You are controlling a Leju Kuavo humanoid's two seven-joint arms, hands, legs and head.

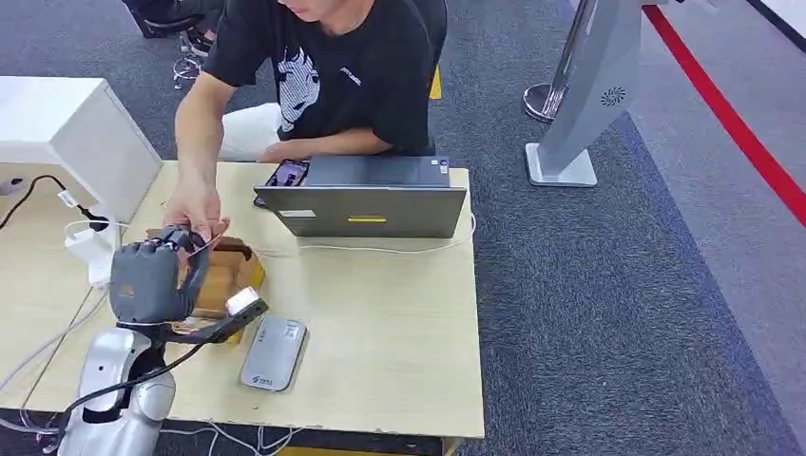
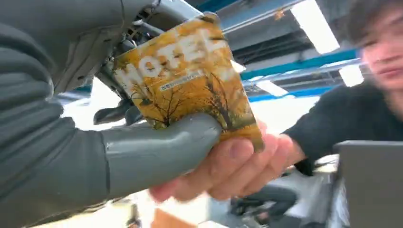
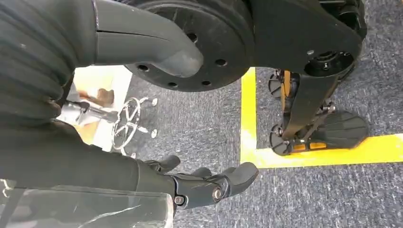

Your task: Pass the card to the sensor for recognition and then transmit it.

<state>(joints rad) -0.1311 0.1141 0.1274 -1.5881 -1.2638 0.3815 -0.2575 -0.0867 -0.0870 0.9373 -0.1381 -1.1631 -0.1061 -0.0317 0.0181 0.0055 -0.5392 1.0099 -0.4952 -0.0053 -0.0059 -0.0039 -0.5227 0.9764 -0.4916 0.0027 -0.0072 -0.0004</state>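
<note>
My left hand point(image 1: 152, 275) is raised over the table's left part, pinching a yellow hotel card point(image 2: 187, 76) between thumb point(image 2: 157, 149) and fingers. A person's hand point(image 1: 195, 211) reaches across the table and also grips the card's far corner, the person's fingers point(image 2: 233, 166) touching it right beside my thumb. The grey card sensor point(image 1: 273, 352) lies flat on the table just right of my forearm. My right hand point(image 3: 209, 183) hangs beside my body over the grey carpet, its fingers loosely apart and holding nothing.
A cardboard box point(image 1: 223, 275) sits under my left hand. A grey laptop point(image 1: 366, 204) stands at the table's far side with a phone point(image 1: 287, 173) behind it. White cables and a charger point(image 1: 90, 247) lie at the left. The seated person point(image 1: 323, 76) faces me.
</note>
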